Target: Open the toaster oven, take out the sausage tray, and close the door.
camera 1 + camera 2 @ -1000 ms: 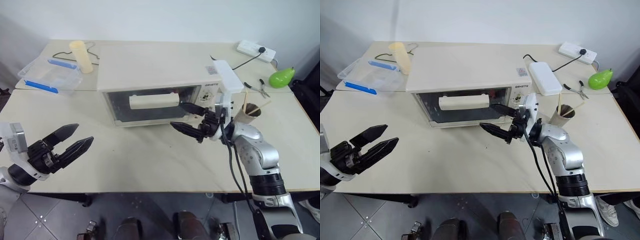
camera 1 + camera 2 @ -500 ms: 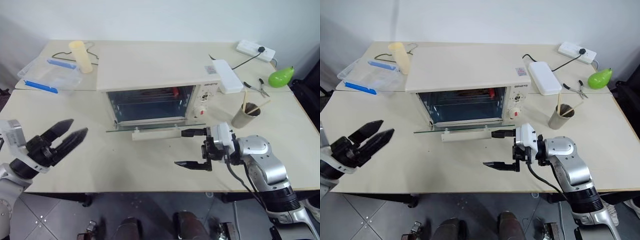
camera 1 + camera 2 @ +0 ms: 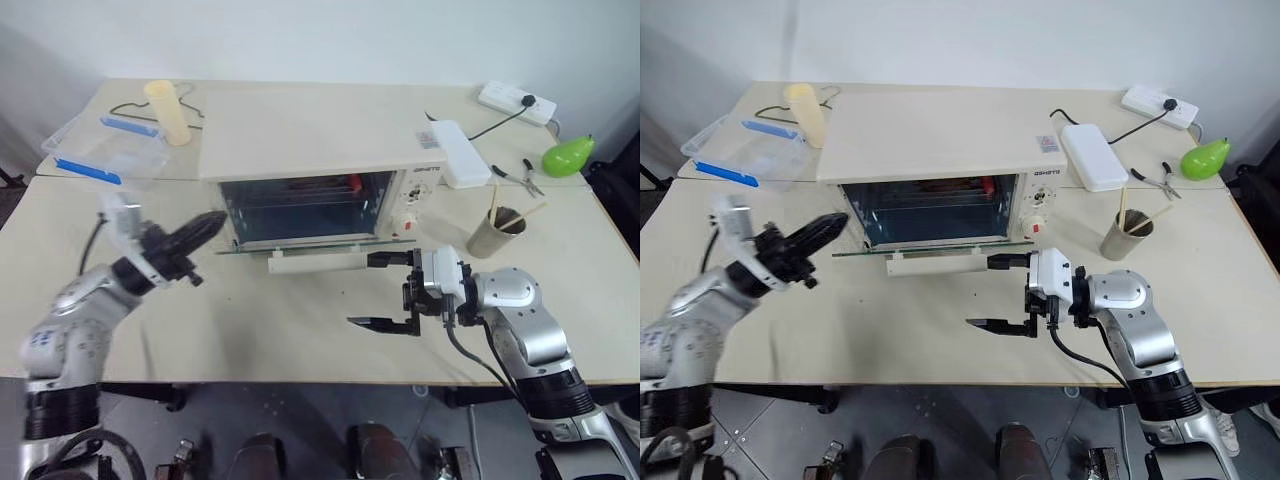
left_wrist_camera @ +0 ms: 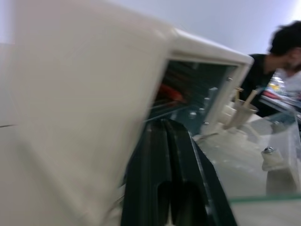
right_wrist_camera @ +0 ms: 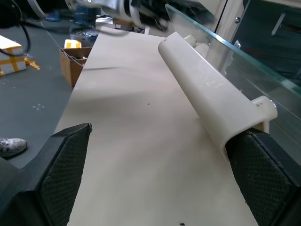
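The toaster oven stands mid-table with its door partly open and sloping, the cream bar handle at its front edge. Inside, red sausages of the sausage tray show at the upper right of the opening; the tray's metal is hard to make out. My left gripper is shut on nothing, its tip just off the oven's left front corner. In the left wrist view its fingers point into the opening. My right gripper stands open just right of the handle's end, the handle running past one finger.
At the back left are a clear box with blue clips and a cream cup. Right of the oven lie a white block, a cup with sticks, pliers, a green pear and a power strip. A person is beyond.
The door went from closed to partly open. My right gripper came down and back with the handle. My left gripper shut and swung forward to the oven's left front corner.
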Tool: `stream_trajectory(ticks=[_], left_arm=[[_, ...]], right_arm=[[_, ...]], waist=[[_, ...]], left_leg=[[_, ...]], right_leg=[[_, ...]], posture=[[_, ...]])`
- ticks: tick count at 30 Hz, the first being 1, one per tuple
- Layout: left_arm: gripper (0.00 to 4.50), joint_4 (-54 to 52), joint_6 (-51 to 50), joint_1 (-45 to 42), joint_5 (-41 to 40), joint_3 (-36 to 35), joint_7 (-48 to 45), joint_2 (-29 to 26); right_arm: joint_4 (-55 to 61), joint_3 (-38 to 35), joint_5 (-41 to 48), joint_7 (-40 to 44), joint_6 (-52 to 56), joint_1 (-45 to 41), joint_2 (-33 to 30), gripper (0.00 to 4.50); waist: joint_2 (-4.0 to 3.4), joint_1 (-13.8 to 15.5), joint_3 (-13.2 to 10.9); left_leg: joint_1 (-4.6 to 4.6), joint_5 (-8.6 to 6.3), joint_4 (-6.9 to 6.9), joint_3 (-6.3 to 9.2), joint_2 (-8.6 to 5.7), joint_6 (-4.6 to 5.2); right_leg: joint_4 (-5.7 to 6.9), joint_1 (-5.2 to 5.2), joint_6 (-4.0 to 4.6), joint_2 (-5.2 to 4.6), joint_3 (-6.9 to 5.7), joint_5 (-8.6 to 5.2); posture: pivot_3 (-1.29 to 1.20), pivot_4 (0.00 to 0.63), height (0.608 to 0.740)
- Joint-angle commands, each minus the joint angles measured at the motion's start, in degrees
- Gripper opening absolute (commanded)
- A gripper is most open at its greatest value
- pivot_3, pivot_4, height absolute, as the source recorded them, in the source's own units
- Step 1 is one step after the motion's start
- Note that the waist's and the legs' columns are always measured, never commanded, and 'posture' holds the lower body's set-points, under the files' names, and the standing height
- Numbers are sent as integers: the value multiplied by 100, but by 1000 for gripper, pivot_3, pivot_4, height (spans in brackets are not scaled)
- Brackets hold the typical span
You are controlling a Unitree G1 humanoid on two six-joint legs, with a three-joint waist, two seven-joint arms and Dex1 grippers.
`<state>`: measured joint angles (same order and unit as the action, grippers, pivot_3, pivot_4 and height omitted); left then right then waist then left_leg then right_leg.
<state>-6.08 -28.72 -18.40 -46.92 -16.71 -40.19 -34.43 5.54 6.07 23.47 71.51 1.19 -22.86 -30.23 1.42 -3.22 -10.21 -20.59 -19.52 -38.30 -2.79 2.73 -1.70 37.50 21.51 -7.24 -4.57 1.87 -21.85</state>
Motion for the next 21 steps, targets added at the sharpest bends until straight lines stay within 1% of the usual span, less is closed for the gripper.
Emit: stream_trajectory(ticks=[1,4,5,7,9,12,14,15,18,19,21], left_arm=[[14,138,255,-167,292,133,-217,66],[14,154,144,-145,301,319,-476,91],[14,140,131,-89,374,440,-612,49],[14,138,295,107,789,871,-1047,-160],[14,201,419,190,1027,1064,-1217,-214],[14,356,536,250,1277,1251,-1308,-133],[14,419,632,286,1459,1360,-1334,-103],[14,504,724,284,1564,1382,-1254,-32],[14,660,930,321,1806,1419,-1168,114],[14,651,980,364,1808,1382,-1135,182],[14,635,1205,435,1800,1257,-1088,323]], right_arm=[[197,-194,15,-105,-82,152,-149,4500],[353,-433,4,-302,-42,495,-361,4500],[451,-639,-5,-403,-7,777,-507,4500],[630,-1299,-54,-674,32,1531,-847,4500],[735,-1711,-64,-892,42,1944,-1038,4500],[880,-2310,-102,-1244,109,2204,-1304,4500],[1006,-2456,-171,-1453,164,2144,-1399,4500],[1084,-2436,-344,-1671,135,1963,-1417,4500],[1332,-2138,-900,-2381,497,1434,-1422,4500],[1486,-1749,-1304,-2745,846,1124,-1292,4500],[1645,-1043,-1905,-3163,1011,616,-992,4500]], waist=[[0,-10,0],[-1,7,-1],[-1,15,-1],[-2,78,-1],[-6,150,-4],[-8,159,-5],[-11,140,-7],[-11,132,-7],[-17,108,-9],[-17,104,-9],[-17,94,-9]], left_leg=[[0,0,2,-1,2,0],[0,0,2,1,5,-1],[0,0,2,1,5,-1],[-1,0,1,1,1,0],[0,-2,5,1,-7,2],[-3,-2,-6,-16,-11,10],[-1,-1,-20,-27,-4,13],[5,1,-20,-28,-3,13],[23,4,-17,-40,0,10],[25,5,-16,-41,0,9],[25,5,-12,-43,4,7]], right_leg=[[-2,1,0,-1,1,0],[-1,2,0,-1,-2,0],[-1,2,0,-3,-2,0],[-3,-2,0,-7,-2,0],[-8,-5,0,-4,0,0],[-17,-5,-2,2,1,1],[-34,-7,-6,7,7,4],[-26,-8,-6,10,8,4],[-7,-9,-4,10,22,5],[-5,-7,-4,10,24,5],[-4,-2,-4,5,24,5]], posture=[[0,150,740],[0,150,740],[0,150,740],[0,150,740],[0,150,740],[0,150,740],[0,150,740],[0,150,740],[0,150,740],[0,150,740],[0,150,740]])
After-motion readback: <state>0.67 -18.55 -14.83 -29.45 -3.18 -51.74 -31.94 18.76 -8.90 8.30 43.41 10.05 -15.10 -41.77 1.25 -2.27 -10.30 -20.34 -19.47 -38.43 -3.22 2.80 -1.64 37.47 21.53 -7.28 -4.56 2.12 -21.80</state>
